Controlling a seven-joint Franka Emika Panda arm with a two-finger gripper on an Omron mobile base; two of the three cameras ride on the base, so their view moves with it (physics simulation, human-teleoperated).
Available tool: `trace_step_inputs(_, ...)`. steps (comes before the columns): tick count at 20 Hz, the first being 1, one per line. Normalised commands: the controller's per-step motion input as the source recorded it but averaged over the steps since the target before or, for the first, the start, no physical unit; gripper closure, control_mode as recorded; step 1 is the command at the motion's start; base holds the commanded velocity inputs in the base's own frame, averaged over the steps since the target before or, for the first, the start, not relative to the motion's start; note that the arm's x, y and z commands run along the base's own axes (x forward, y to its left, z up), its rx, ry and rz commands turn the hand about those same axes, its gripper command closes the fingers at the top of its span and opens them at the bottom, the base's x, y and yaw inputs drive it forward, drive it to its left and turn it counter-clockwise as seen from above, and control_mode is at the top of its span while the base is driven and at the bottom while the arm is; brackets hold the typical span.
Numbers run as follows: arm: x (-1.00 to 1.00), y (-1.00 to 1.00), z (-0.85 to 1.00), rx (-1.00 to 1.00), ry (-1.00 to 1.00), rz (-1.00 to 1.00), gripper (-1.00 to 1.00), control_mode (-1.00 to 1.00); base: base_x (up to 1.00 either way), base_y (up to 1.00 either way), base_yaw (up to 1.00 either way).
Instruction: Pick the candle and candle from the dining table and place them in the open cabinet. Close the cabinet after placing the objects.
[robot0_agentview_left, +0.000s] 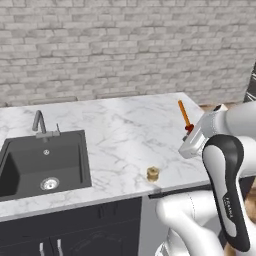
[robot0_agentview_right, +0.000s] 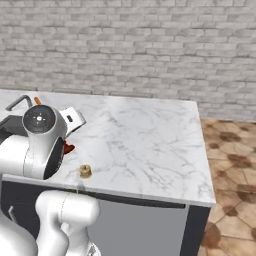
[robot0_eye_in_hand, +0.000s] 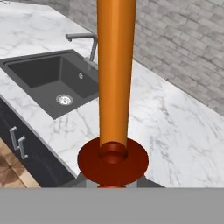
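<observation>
**Taper candle in its red holder, gripped at the base above the island**

The gripper (robot0_agentview_left: 192, 134) is clamped on the orange taper candle (robot0_agentview_left: 184, 113) down at its red dish-shaped holder (robot0_eye_in_hand: 113, 161); the fingertips themselves are hidden under the dish in the hand view. The candle stands near upright, leaning slightly toward 11 o'clock in the left base view, above the marble-topped island (robot0_agentview_left: 120, 130) near its 3 o'clock end. The second candle (robot0_agentview_left: 153, 173), a short brass-coloured piece, sits on the marble near the front edge, at about 7 o'clock from the gripper and apart from it. The black sink (robot0_agentview_left: 40, 165) and tap (robot0_agentview_left: 40, 123) lie well off toward 9 o'clock.

Handling, as judged: the taper is probably light, stiff and brittle, with a waxy, slippery shaft. Holding at the holder's stem seems sound. The long shaft above the grip may swing or snap if knocked, so slow turns suit it.
</observation>
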Motion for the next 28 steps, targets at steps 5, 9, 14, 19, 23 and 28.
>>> trace_step_inputs(5, 0.00, 0.00, 0.00, 0.00, 0.00, 0.00, 1.00, 1.00, -0.37, 0.00, -0.22)
trace_step_inputs(9, 0.00, 0.00, 0.00, 0.00, 0.00, 0.00, 1.00, 1.00, -0.38, 0.00, -0.29)
trace_step_inputs(14, 0.00, 0.00, 0.00, 0.00, 0.00, 0.00, 1.00, 1.00, -0.34, 0.00, -0.33)
trace_step_inputs(19, 0.00, 0.00, 0.00, 0.00, 0.00, 0.00, 1.00, 1.00, -0.21, 0.00, -0.37)
trace_step_inputs(23, 0.00, 0.00, 0.00, 0.00, 0.00, 0.00, 1.00, 1.00, -0.16, 0.00, -0.39)
trace_step_inputs(28, 0.00, 0.00, 0.00, 0.00, 0.00, 0.00, 1.00, 1.00, -0.07, 0.00, -0.41)
